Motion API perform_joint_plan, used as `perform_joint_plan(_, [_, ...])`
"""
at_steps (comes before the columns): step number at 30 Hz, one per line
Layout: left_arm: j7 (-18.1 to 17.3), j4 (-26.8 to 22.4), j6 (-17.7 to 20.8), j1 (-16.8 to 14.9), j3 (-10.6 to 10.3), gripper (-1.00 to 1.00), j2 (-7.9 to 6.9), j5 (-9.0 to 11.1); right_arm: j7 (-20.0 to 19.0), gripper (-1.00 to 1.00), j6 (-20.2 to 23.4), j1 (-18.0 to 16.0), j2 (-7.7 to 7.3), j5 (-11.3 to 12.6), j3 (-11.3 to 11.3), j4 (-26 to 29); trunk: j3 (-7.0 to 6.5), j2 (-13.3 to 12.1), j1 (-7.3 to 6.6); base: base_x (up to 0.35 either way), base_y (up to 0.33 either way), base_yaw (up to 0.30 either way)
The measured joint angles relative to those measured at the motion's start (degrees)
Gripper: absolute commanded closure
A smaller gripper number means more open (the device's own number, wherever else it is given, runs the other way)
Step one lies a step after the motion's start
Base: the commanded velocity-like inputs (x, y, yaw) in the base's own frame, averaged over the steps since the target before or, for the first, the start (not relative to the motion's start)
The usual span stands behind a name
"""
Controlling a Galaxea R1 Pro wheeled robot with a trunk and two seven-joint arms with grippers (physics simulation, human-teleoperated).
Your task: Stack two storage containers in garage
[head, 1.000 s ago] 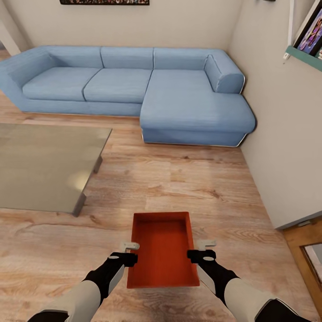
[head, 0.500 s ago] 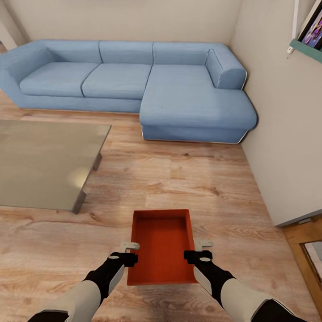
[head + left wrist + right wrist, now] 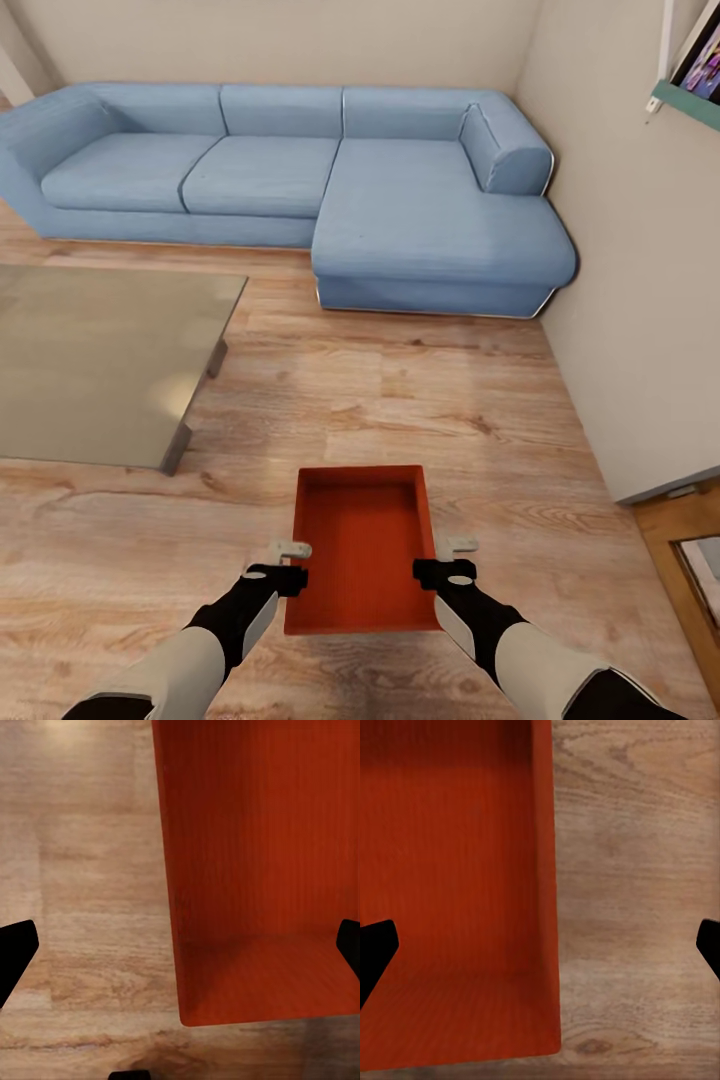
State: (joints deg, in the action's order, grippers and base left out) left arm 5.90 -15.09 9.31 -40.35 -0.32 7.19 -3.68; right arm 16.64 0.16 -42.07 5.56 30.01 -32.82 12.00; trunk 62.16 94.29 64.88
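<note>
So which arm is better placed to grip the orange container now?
Neither clearly: left gripper and right gripper each straddle a side wall of the storage container, jaws open. A two-handed grip looks likeliest.

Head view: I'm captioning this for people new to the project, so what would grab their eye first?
An orange-red storage container, open-topped, sits low in the middle between the left pincer and right pincer, whose open fingers straddle its side walls. Behind it a big blue corner sofa fills the far wall. A grey low table stands at the left on the light wood-plank floor.
</note>
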Motion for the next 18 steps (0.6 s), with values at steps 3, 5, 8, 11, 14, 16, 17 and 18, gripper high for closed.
perform_joint_plan(3, [0.0,0.0,0.0,0.0,0.0,-1.00,0.00,0.0,0.0,-1.00,0.0,0.0,0.00,0.0,0.0,0.0,0.27,0.0,0.00,0.000,0.000,0.000])
perform_joint_plan(5, [0.0,0.0,0.0,0.0,0.0,-1.00,0.00,0.0,0.0,-1.00,0.0,0.0,0.00,0.0,0.0,0.0,0.46,0.0,0.00,0.000,0.000,0.000])
perform_joint_plan(8, [0.0,0.0,0.0,0.0,0.1,-1.00,0.00,0.1,0.0,-1.00,0.0,0.0,0.00,0.0,0.0,0.0,0.73,0.0,0.00,0.000,0.000,0.000])
perform_joint_plan(11, [0.0,0.0,-0.1,0.0,0.2,-1.00,0.00,0.2,0.0,-1.00,0.0,0.0,-0.10,0.0,0.0,0.0,0.88,0.0,0.00,0.000,0.000,0.000])
perform_joint_plan(14, [0.0,-0.1,-0.1,0.0,0.2,-1.00,0.00,0.2,0.0,-1.00,0.0,0.0,-0.28,0.0,0.0,-0.1,0.92,0.0,0.00,0.000,0.000,0.000])
perform_joint_plan(16, [0.0,-0.1,-0.2,0.0,0.3,-1.00,0.00,0.3,0.0,-1.00,0.0,0.0,-0.37,0.0,0.0,-0.1,0.93,0.0,0.00,0.000,0.000,0.000])
perform_joint_plan(17, [0.0,-0.1,-0.2,0.0,0.3,-1.00,0.00,0.3,0.0,-1.00,0.0,0.0,-0.39,0.0,0.0,-0.1,0.94,0.0,0.00,0.000,0.000,0.000])
perform_joint_plan(18, [0.0,-0.2,-0.2,0.0,0.4,-1.00,0.00,0.3,0.0,-1.00,0.0,0.0,-0.41,0.0,0.0,-0.1,0.94,0.0,0.00,0.000,0.000,0.000])
